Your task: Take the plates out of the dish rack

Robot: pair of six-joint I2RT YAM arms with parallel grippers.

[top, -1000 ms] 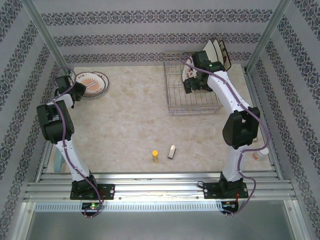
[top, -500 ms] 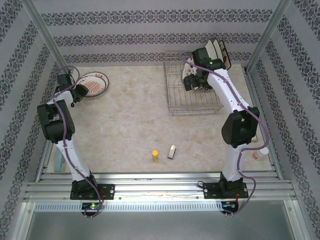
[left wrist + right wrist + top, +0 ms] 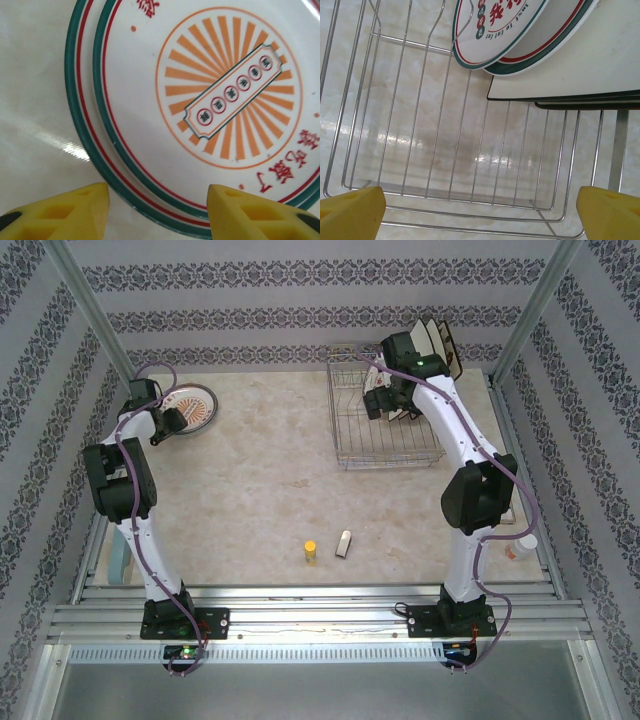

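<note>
Silver wire dish rack point(image 3: 385, 430), rectangular, far right on marbled beige tabletop point(image 3: 260, 470). Holds square cream plates point(image 3: 580, 70), count unclear, and two round teal-and-red-rimmed plates point(image 3: 495, 30), upright. Far left, lying flat: two glossy round plates stacked point(image 3: 230, 95). Left gripper point(image 3: 157, 200) spread over their rim, holding nothing. Right gripper point(image 3: 480, 200) wide apart above rack.

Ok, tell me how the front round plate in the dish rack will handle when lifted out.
The front round plate looks like glazed ceramic: probably stiff, weighty and breakable. Its smooth rim may slip in a pinch. Standing on edge beside a second round plate in the dish rack, it could roll or scrape that neighbour.
</note>
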